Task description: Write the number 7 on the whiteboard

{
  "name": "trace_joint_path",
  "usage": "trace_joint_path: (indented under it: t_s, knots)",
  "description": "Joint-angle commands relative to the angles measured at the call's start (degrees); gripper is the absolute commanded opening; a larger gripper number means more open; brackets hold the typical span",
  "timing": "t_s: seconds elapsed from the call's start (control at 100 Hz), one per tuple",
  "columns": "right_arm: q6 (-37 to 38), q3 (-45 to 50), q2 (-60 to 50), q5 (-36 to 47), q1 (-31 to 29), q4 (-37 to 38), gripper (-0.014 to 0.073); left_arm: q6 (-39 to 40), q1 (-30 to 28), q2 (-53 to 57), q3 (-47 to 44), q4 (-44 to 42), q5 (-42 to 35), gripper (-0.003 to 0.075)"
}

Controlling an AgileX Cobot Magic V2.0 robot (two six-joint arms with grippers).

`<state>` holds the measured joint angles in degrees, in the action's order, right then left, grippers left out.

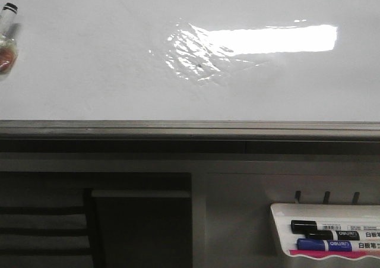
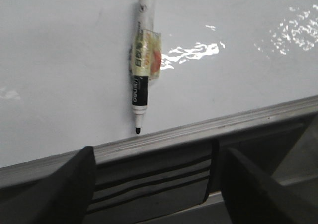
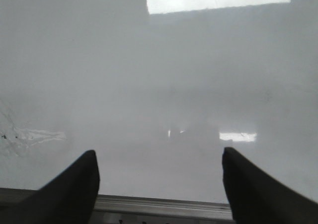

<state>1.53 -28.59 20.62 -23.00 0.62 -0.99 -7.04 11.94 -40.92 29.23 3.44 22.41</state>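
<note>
Left wrist view: an uncapped black marker point(image 2: 142, 60) lies on the blank whiteboard point(image 2: 64, 60), tip near its grey rail point(image 2: 198, 129). The left end effector point(image 2: 156, 189) and the right end effector point(image 3: 159, 184) are both spread, holding nothing.

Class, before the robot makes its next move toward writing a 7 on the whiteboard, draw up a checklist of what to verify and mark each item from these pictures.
1. Writing surface free: the large glossy white whiteboard shows no number 7 or other mark. Ok.
2. Marker located: a black-tipped white marker with a yellow label lies on the board, near the grey metal edge rail. Ok.
3. Marker uncapped: its black tip is exposed. Ok.
4. Left gripper ready: jaws open, empty, apart from the marker. Ok.
5. Right gripper: jaws open, empty, over bare board. Ok.
6. Marker in hand: neither gripper holds it. Not ok.
</note>
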Motion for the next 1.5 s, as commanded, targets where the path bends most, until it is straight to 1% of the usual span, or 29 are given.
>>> trace_joint_path:
  t_s: [0.0,0.2,0.46,0.62,0.93,1.301,1.391,1.491]
  knots:
    - [0.0,-1.9,0.9,4.4,-0.4,-0.3,0.0472,-0.3,0.8,-3.9,2.6,0.0,-5.5,0.0489]
    - [0.0,-1.9,0.9,4.4,-0.4,-0.3,0.0472,-0.3,0.8,-12.7,2.7,0.0,-15.2,0.0479]
    - [0.0,-1.9,0.9,4.4,-0.4,-0.3,0.0472,-0.3,0.8,-22.4,2.7,-0.5,-28.2,0.0334]
    - [0.0,-1.9,0.9,4.4,-0.4,-0.3,0.0472,-0.3,0.8,-26.7,2.7,-2.5,-32.9,0.0292]
    - [0.0,-1.9,0.9,4.3,-0.4,-0.3,0.0472,-0.3,0.8,-32.6,5.2,-3.1,-34.1,0.0291]
    - [0.0,-1.9,0.9,4.2,-0.4,-0.3,0.0472,-0.3,0.8,-33.5,5.2,-3.1,-34.0,0.0288]
    - [0.0,-1.9,0.9,4.2,-0.4,-0.3,0.0472,-0.3,0.8,-33.5,5.2,-3.1,-33.9,0.0237]
    - [0.0,-1.9,0.9,4.2,-0.4,-0.3,0.0472,-0.3,0.8,-33.5,5.2,-3.1,-33.8,0.0144]
